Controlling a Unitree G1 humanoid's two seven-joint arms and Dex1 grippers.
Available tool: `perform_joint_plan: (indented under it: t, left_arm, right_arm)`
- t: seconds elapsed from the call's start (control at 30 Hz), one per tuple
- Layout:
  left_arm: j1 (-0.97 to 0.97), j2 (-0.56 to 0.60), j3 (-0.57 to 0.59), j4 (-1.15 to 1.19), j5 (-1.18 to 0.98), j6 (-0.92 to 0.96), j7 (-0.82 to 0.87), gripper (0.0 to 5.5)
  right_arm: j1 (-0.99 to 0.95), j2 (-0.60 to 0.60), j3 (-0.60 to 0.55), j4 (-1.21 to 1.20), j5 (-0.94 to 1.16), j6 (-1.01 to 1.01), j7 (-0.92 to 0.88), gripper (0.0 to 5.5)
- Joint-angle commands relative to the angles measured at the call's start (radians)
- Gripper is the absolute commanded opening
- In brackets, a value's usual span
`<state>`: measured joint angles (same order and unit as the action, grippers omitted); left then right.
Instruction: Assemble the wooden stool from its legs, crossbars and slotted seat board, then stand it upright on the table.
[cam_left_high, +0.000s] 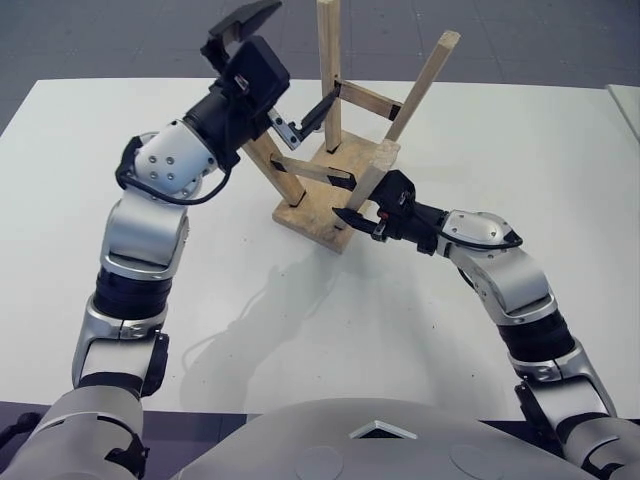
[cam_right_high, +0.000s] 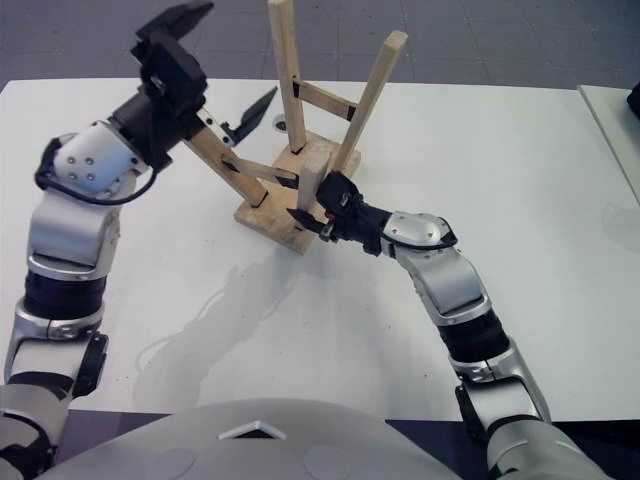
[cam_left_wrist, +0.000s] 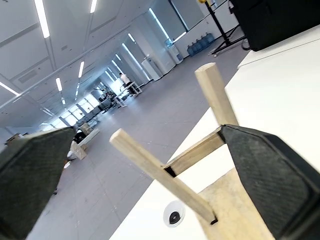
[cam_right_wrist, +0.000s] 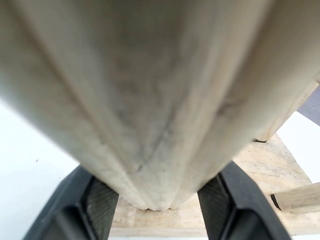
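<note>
The wooden stool rests upside down on the white table (cam_left_high: 520, 150), with its slotted seat board (cam_left_high: 305, 215) underneath. Its legs point upward: two tall ones at the back (cam_left_high: 330, 70) (cam_left_high: 425, 85), one at the left (cam_left_high: 268, 165) and a short-looking near one (cam_left_high: 378, 165). Crossbars (cam_left_high: 370, 98) (cam_left_high: 312, 172) join them. My left gripper (cam_left_high: 285, 60) is held high over the stool's left side, open wide, with one fingertip (cam_left_high: 322, 108) close to the back crossbar. My right gripper (cam_left_high: 362, 215) is shut on the near leg (cam_right_wrist: 150, 100) just above the board, pads (cam_right_wrist: 100, 202) on both sides.
A small round white dish with something black in it sits on the tabletop behind the stool. The table's far edge (cam_left_high: 500, 85) runs behind the legs, and a second white surface (cam_left_high: 627, 100) begins at the far right. Bare tabletop lies in front of the stool.
</note>
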<state>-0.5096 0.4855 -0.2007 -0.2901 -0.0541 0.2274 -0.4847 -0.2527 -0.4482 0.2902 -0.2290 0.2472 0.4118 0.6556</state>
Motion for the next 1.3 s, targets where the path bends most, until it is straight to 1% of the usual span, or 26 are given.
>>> perform_joint_plan:
  t: [0.03, 0.13, 0.23, 0.33, 0.53, 0.7, 0.87, 1.07, 1.13, 1.2, 1.3]
  left_arm:
    - [0.049, 0.011, -0.055, -0.057, 0.044, 0.012, -0.043, 5.40]
    - [0.091, 0.021, -0.089, -0.079, 0.110, 0.025, -0.036, 5.40]
    - [0.141, 0.044, -0.144, -0.066, 0.222, 0.023, -0.021, 5.40]
    - [0.163, 0.038, -0.149, -0.031, 0.303, 0.041, 0.020, 5.40]
    - [0.213, 0.052, -0.216, 0.001, 0.384, 0.048, -0.020, 5.40]
    - [0.236, 0.075, -0.284, 0.022, 0.462, 0.054, -0.066, 5.40]
    - [0.233, 0.071, -0.298, 0.048, 0.484, 0.068, -0.084, 5.40]
    - [0.218, 0.071, -0.282, 0.068, 0.491, 0.061, -0.080, 5.40]
    - [0.211, 0.053, -0.258, 0.073, 0.478, 0.054, -0.053, 5.40]
    - [0.186, -0.001, -0.193, 0.078, 0.433, 0.023, 0.021, 5.40]
    - [0.123, -0.145, -0.022, 0.057, 0.247, -0.104, 0.145, 5.40]
  right_arm:
    - [0.056, -0.012, 0.014, 0.076, -0.031, 0.027, 0.006, 2.04]
    - [0.053, -0.010, 0.011, 0.076, -0.029, 0.031, 0.009, 2.04]
    - [0.046, -0.005, 0.008, 0.065, -0.018, 0.051, 0.010, 2.04]
    - [0.043, -0.006, 0.007, 0.055, -0.015, 0.059, 0.014, 2.04]
    - [0.033, -0.008, 0.013, 0.056, -0.014, 0.092, 0.024, 2.04]
    - [-0.012, -0.068, 0.094, 0.076, -0.110, 0.169, 0.031, 2.04]
    - [-0.054, -0.117, 0.183, 0.112, -0.184, 0.237, 0.022, 2.04]
    - [-0.071, -0.132, 0.210, 0.156, -0.181, 0.259, 0.022, 2.04]
    - [-0.068, -0.129, 0.204, 0.154, -0.175, 0.258, 0.014, 2.04]
    - [-0.069, -0.104, 0.162, 0.139, -0.139, 0.264, -0.004, 2.04]
    - [-0.081, -0.061, 0.077, 0.115, -0.064, 0.250, -0.021, 2.04]
